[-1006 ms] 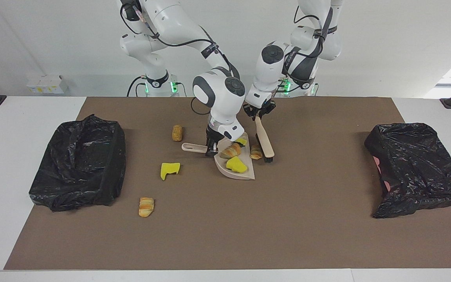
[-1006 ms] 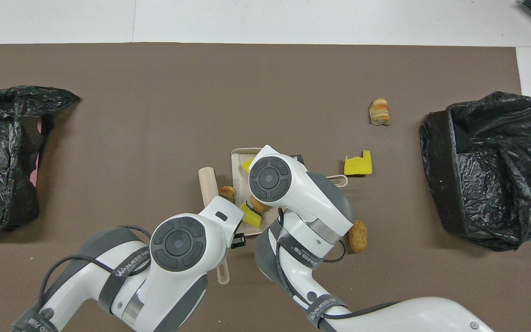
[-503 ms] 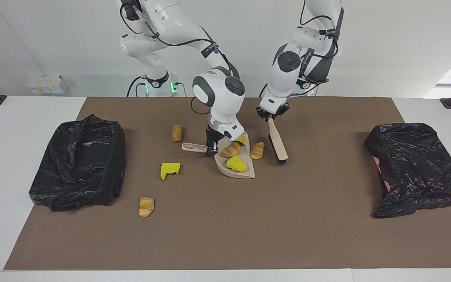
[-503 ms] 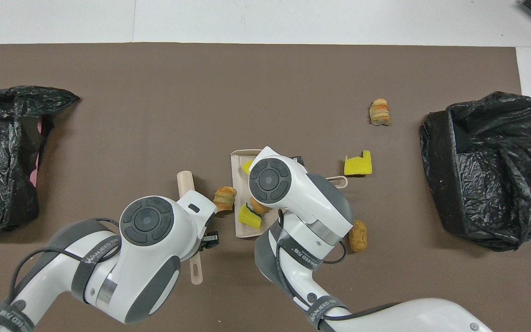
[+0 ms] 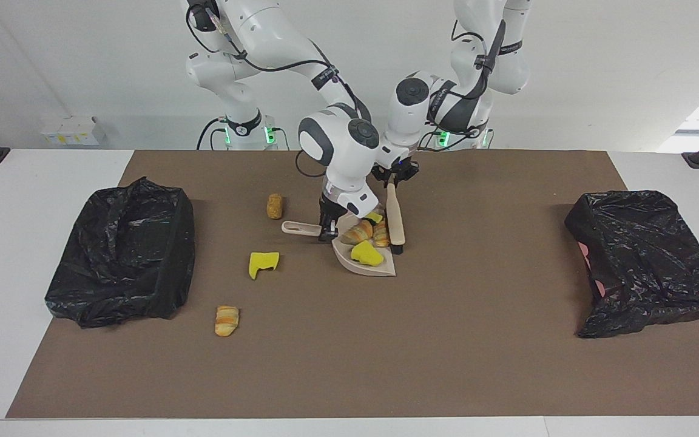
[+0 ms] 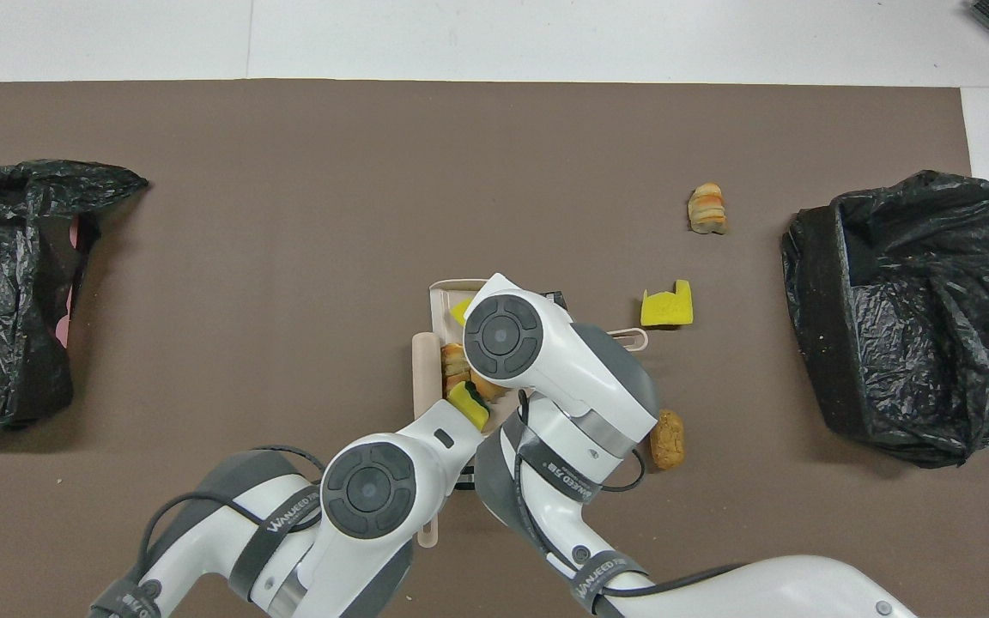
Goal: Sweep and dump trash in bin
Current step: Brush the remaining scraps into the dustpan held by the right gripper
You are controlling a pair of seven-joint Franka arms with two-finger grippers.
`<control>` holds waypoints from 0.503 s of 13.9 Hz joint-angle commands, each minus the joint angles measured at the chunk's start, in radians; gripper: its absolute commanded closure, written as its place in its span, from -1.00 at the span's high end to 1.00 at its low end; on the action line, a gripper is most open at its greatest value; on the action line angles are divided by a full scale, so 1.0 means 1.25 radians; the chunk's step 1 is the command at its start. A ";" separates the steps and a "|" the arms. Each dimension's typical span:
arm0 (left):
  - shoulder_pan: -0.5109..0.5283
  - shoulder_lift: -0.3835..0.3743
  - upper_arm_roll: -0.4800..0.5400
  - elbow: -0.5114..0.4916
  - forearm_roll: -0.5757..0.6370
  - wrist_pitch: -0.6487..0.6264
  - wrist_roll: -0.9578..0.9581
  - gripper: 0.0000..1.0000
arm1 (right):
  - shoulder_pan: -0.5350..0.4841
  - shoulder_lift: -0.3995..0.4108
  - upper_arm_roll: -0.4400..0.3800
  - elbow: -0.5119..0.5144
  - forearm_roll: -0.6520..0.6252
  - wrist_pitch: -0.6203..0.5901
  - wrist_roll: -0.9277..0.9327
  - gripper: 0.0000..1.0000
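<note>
My right gripper (image 5: 327, 229) is shut on the handle of the beige dustpan (image 5: 380, 270), which rests on the brown mat. In the pan lie two yellow sponge chunks (image 5: 366, 254) and two croissant pieces (image 5: 358, 232). My left gripper (image 5: 393, 177) is shut on the beige brush (image 5: 395, 215), whose bristles stand at the pan's open edge against one croissant piece (image 5: 381, 233). Three scraps lie loose toward the right arm's end: a brown piece (image 5: 274, 206), a yellow sponge (image 5: 263, 263) and a croissant (image 5: 226, 320). In the overhead view the arms hide both grippers.
A black-bagged bin (image 5: 122, 252) stands at the right arm's end of the table and another black-bagged bin (image 5: 644, 261) at the left arm's end. The brown mat (image 5: 446, 340) covers the table's middle.
My left gripper swung the brush out toward the left arm's end, then back against the dustpan's edge. The croissant piece beside the pan has been pushed into it. The right gripper stayed put.
</note>
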 commanded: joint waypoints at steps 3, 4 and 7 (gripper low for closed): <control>0.015 0.001 0.020 0.001 -0.024 -0.004 0.080 -1.00 | -0.005 -0.022 0.004 -0.026 0.019 0.011 -0.013 -1.00; 0.040 0.009 0.020 0.002 -0.024 -0.008 0.080 -1.00 | -0.005 -0.020 0.004 -0.024 0.019 0.011 -0.013 -1.00; 0.108 0.011 0.022 0.004 -0.024 -0.012 0.080 -1.00 | -0.006 -0.014 0.004 -0.015 0.019 0.012 -0.013 -1.00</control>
